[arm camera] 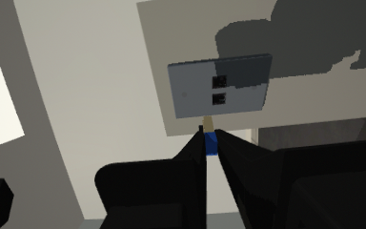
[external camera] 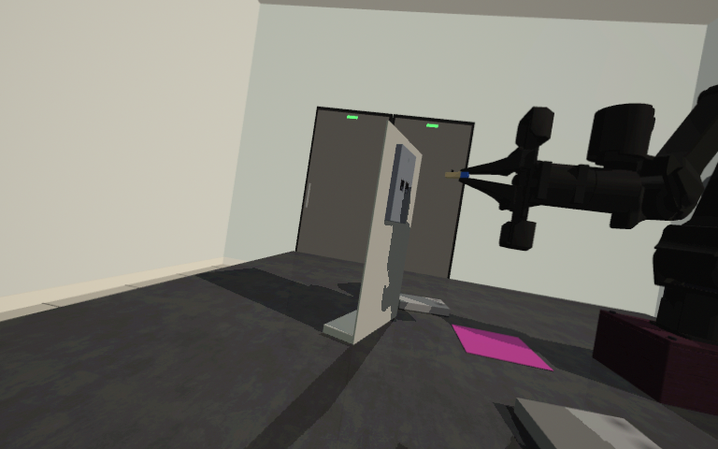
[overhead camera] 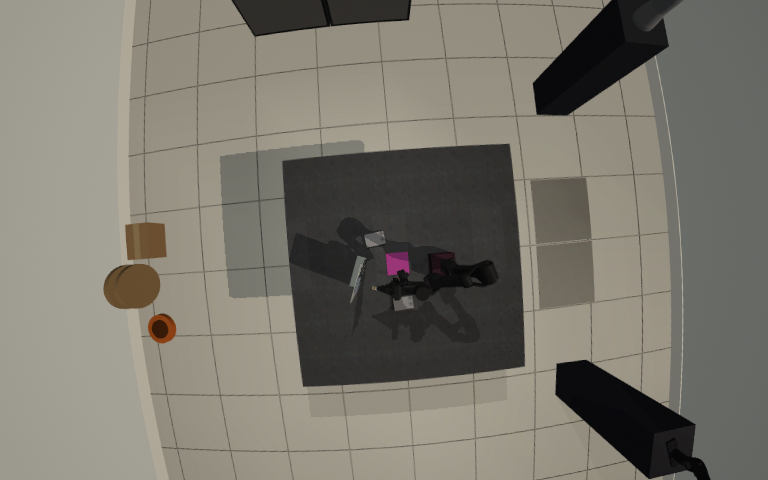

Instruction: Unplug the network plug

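My gripper is shut on the network plug, which has a blue rear and a tan front. The plug is out of the socket, in the air in front of the panel, its tan end towards the panel. The upright panel carries a grey wall plate with two dark sockets, both empty. The marked magenta square lies flat on the table between the panel and the arm's base, well below the gripper's height.
A pale flat block lies near the panel's foot. Another pale block lies on the square's other side, partly under the arm in the top view. The dark red arm base stands beyond the square from the panel.
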`<state>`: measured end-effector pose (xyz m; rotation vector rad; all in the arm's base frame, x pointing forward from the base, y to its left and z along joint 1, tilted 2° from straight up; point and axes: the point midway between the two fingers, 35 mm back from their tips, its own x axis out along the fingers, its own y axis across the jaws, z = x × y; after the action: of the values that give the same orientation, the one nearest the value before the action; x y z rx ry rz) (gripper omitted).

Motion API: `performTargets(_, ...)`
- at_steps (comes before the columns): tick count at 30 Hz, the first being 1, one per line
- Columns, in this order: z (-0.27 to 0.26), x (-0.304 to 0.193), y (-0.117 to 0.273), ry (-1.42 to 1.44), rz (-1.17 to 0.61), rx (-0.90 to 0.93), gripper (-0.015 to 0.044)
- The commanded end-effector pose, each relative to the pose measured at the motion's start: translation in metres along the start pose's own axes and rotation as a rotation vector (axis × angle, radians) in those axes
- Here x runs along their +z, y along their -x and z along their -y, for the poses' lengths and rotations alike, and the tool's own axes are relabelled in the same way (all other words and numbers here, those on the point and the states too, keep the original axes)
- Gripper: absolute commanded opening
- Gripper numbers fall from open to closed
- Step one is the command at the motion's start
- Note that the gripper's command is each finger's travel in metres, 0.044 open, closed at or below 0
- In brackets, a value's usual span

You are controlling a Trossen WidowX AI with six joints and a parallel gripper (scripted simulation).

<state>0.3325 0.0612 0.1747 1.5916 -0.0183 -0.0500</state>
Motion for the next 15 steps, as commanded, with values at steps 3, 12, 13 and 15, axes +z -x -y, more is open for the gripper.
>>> performTargets(3,-0.012,0.001,0.003,-0.004,0.006,0.007,0.0000)
performTargets(12,-0.026,0.003,0.011,-0.004,0.007,0.005,0.0000)
performTargets(13,-0.027,0.003,0.012,-0.004,0.007,0.005,0.0000)
performTargets(15,-0.030,0.003,0.014,-0.004,0.008,0.005,0.0000)
